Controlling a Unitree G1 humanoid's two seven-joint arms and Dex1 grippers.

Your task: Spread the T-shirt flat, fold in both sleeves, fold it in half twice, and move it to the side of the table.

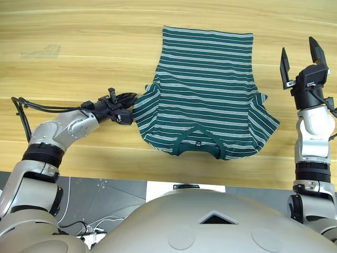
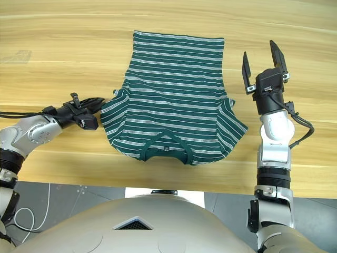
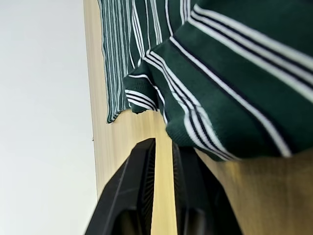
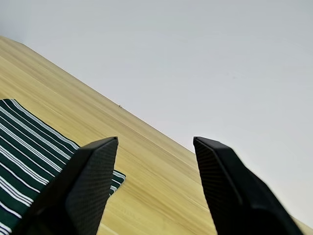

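While the shirt (image 1: 205,89) lies in the middle of the desk (image 1: 79,63), collar (image 1: 198,138) near and hem (image 1: 208,32) far, it is not quite flat: the left sleeve (image 1: 143,105) is bunched against the body, and the right sleeve (image 1: 267,120) juts out to the near right. The left jaws sit low on the desk just beside the left sleeve, with only a narrow slit between them. Bare wood shows through the slit and no cloth is in it. The right jaws hang raised to the right of the shirt, apart from it, spread wide and holding nothing.

The shirt looks like thin knit: light, soft and limp. It should drape and wrinkle rather than hold a shape, and it will likely drag across the smooth wood if pulled by one point. A pinch on a single layer at an edge seems best, since a grab in the middle would gather extra layers. Judging by how it lies, the sleeve stage is in hand, and the left sleeve's loose outer edge is the natural place to take hold. Lifting it a little before carrying it inward should keep the body from shifting
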